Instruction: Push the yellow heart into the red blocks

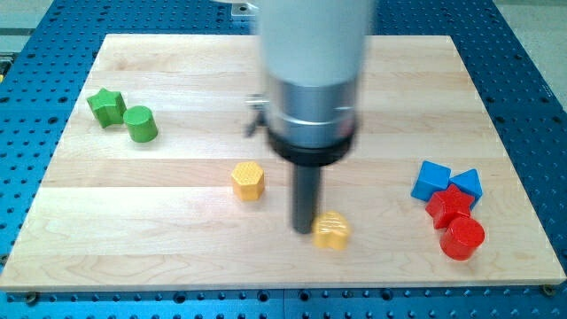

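The yellow heart (332,230) lies at the view's lower middle on the wooden board (177,257). My tip (304,231) moves low over the board just left of the heart, touching or nearly touching its left side. The red blocks sit at the view's lower right: a red star (449,206) and, just below it, a red cylinder (462,237), touching each other. They lie well to the right of the heart.
A yellow hexagon (248,180) lies left of the rod. A blue cube (431,181) and a blue triangle block (467,185) touch the red star's top. A green star (105,107) and green cylinder (140,123) sit at the upper left.
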{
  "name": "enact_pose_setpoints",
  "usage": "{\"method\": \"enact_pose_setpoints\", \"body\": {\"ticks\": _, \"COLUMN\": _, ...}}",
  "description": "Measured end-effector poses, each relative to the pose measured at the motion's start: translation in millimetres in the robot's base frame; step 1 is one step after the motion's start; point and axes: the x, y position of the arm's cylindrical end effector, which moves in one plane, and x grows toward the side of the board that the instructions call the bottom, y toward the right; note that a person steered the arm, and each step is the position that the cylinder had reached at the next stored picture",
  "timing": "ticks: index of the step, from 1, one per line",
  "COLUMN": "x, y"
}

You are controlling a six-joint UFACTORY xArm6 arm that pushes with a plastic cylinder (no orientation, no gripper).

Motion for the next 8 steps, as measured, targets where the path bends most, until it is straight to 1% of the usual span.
{"method": "enact_pose_setpoints", "body": {"ticks": 1, "x": 23, "y": 44}}
{"method": "enact_pose_setpoints", "body": {"ticks": 2, "x": 45, "y": 9}}
{"method": "enact_pose_setpoints", "body": {"ticks": 3, "x": 60, "y": 6}}
{"method": "enact_pose_setpoints", "body": {"ticks": 4, "x": 60, "y": 14}}
{"method": "enact_pose_setpoints", "body": {"ticks": 6, "x": 59, "y": 123}}
{"method": "enact_pose_setpoints", "body": {"ticks": 7, "x": 59, "y": 119}}
{"method": "enact_pose_setpoints", "body": {"ticks": 8, "x": 59, "y": 91}}
